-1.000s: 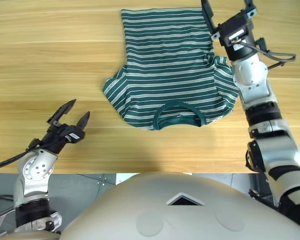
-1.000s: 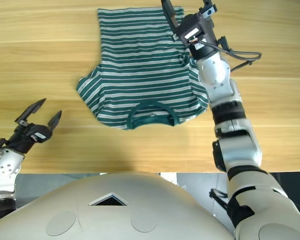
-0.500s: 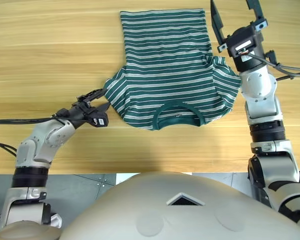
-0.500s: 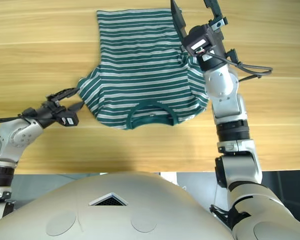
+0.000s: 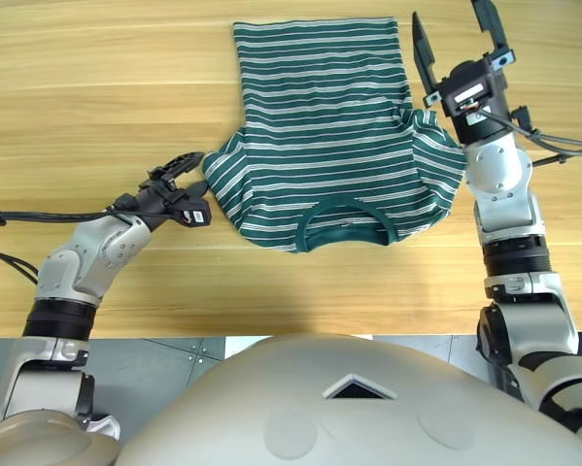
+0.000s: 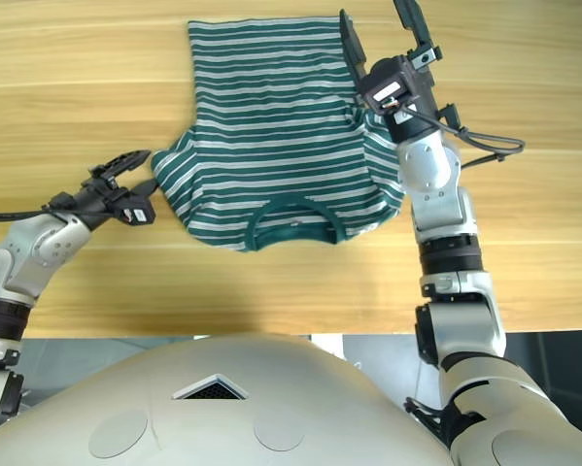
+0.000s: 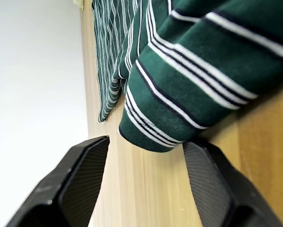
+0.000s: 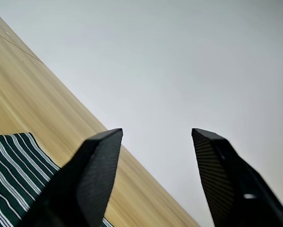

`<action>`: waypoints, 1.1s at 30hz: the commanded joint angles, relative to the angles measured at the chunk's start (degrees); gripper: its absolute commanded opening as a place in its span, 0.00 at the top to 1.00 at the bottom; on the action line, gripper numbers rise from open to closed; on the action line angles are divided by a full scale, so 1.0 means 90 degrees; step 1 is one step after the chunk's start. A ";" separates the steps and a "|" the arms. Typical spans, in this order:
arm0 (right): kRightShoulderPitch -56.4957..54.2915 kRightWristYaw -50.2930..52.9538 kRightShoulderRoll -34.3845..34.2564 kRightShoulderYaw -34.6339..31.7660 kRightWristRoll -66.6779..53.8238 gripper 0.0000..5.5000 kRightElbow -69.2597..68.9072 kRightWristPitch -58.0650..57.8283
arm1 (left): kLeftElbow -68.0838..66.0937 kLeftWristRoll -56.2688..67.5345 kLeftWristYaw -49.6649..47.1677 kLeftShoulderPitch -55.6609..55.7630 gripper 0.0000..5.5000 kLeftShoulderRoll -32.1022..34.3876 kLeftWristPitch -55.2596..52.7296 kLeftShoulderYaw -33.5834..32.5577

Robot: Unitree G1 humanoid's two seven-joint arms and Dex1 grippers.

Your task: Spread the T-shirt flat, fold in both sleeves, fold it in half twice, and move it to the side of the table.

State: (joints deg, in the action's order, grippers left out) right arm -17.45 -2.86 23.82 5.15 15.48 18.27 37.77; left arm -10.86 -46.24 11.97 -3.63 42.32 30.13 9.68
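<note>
Gently now: my left gripper [image 5: 195,180], half open about the sleeve cuff [image 7: 166,124], should pinch this light, limp T-shirt [image 5: 325,116] there.

Nothing legible anywhere. Small white sticker [image 5: 465,92] on the body of the right pincer [image 5: 451,15], print too small to read. Another pale sticker [image 5: 199,217] on the left pincer [image 5: 195,173], likewise unreadable. No lettering to make out on the striped T-shirt [image 5: 325,126] or the bench [image 5: 96,87].
</note>
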 commanded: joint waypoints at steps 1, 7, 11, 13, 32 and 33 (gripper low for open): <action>-0.0003 0.0047 -0.0015 -0.0069 0.0059 0.51 0.0081 0.0037 | -0.0219 0.0001 0.0287 -0.0222 0.48 0.0020 0.0053 0.0539; 0.0016 0.0057 -0.0034 -0.0069 0.0056 0.51 0.0079 0.0033 | -0.0295 0.0119 0.0261 -0.0173 0.57 0.0118 -0.0041 0.0674; 0.0014 0.0064 -0.0054 -0.0063 0.0052 0.51 0.0110 0.0033 | -0.0313 0.0213 0.0268 -0.0169 0.71 0.0192 -0.0090 0.0734; 0.0013 0.0057 -0.0057 -0.0060 0.0048 0.51 0.0119 0.0032 | -0.0321 0.0242 0.0245 -0.0168 0.76 0.0228 -0.0150 0.0766; -0.0065 0.0150 -0.0180 -0.0010 0.0099 0.51 0.0417 0.0162 | 0.0119 0.1192 -0.0382 -0.0393 1.00 -0.0131 0.0201 0.0656; -0.0067 0.0157 -0.0185 -0.0009 0.0098 0.51 0.0447 0.0183 | 0.0132 0.1210 -0.0404 -0.0362 1.00 -0.0171 0.0248 0.0651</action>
State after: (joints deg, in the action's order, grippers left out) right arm -17.45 -1.82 22.68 5.06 15.75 21.25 39.03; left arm -8.35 -34.52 7.73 -6.25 42.00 32.28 13.48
